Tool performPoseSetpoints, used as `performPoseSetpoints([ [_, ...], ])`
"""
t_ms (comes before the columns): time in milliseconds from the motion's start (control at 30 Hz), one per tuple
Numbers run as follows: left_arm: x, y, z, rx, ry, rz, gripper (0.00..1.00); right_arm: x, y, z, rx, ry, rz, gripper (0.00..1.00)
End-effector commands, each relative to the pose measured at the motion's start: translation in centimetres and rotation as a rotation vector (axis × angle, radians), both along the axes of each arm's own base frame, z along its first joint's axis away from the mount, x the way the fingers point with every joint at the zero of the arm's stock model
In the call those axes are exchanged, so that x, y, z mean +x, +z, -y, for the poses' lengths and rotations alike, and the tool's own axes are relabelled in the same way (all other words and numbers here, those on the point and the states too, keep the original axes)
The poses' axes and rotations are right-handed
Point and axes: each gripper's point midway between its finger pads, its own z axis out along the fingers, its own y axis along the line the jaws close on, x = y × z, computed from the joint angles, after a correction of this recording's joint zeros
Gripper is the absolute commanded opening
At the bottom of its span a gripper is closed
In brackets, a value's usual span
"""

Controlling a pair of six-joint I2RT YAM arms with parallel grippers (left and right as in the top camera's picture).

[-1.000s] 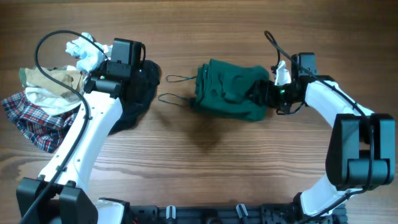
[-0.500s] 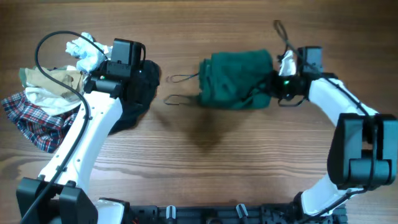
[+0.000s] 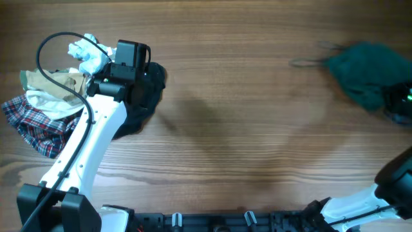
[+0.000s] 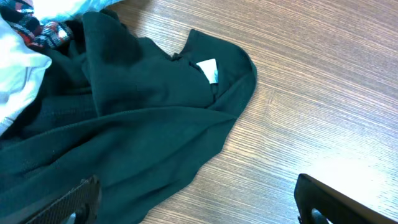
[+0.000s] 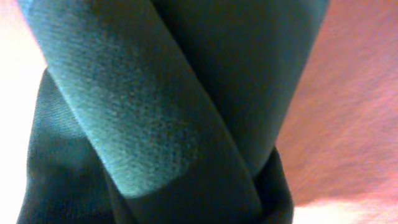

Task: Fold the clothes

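The dark green garment [image 3: 365,72] lies bunched at the table's far right, its drawstrings [image 3: 312,57] trailing left. My right gripper [image 3: 397,103] sits at its right edge, shut on the fabric. In the right wrist view the green cloth [image 5: 155,106] fills the frame and hides the fingers. My left gripper [image 4: 199,211] hovers open over a black garment [image 4: 130,118] with a white label [image 4: 209,68]; its left finger [image 4: 71,202] is above the cloth and its right finger [image 4: 339,202] above bare wood. In the overhead view the black garment [image 3: 143,103] lies under the left wrist.
A pile at the far left holds a white piece [image 3: 87,55], a beige one [image 3: 48,87] and a red-blue plaid one [image 3: 29,122]. The left arm [image 3: 84,154] slants across the front left. The wooden table [image 3: 244,129] stretches between the two arms.
The right gripper closed on the green garment and pulled it from the table's middle to the far right edge. The left arm and the pile have stayed put.
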Motion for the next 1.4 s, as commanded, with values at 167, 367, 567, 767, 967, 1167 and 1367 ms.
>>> performPoseSetpoints([
  [167, 0.6, 0.3, 0.1, -0.007, -0.015, 0.014, 1.00, -3.9, 0.0, 6.5, -0.041, -0.225, -0.028, 0.08],
  [367, 0.6, 0.3, 0.2, -0.008, -0.015, 0.015, 1.00, -5.3, -1.3, 5.4, 0.045, -0.282, -0.101, 0.95],
  [567, 0.6, 0.3, 1.1, -0.052, -0.041, 0.013, 1.00, -7.7, -0.4, 2.2, 0.136, -0.278, -0.192, 0.97],
  [767, 0.6, 0.3, 1.1, -0.052, -0.041, 0.013, 1.00, -10.5, 5.7, 0.1, 0.063, -0.306, -0.196, 0.99],
  [967, 0.6, 0.3, 1.1, -0.053, -0.041, 0.013, 1.00, -9.2, 11.2, 1.6, -0.284, -0.093, -0.081, 0.24],
  [1167, 0.7, 0.3, 1.1, -0.053, -0.041, 0.013, 1.00, -6.4, 6.5, 5.4, -0.306, -0.078, -0.092, 0.04],
  [1367, 0.7, 0.3, 1.1, -0.053, -0.041, 0.013, 1.00, -4.9, -1.4, 6.8, -0.258, -0.016, -0.163, 0.04],
])
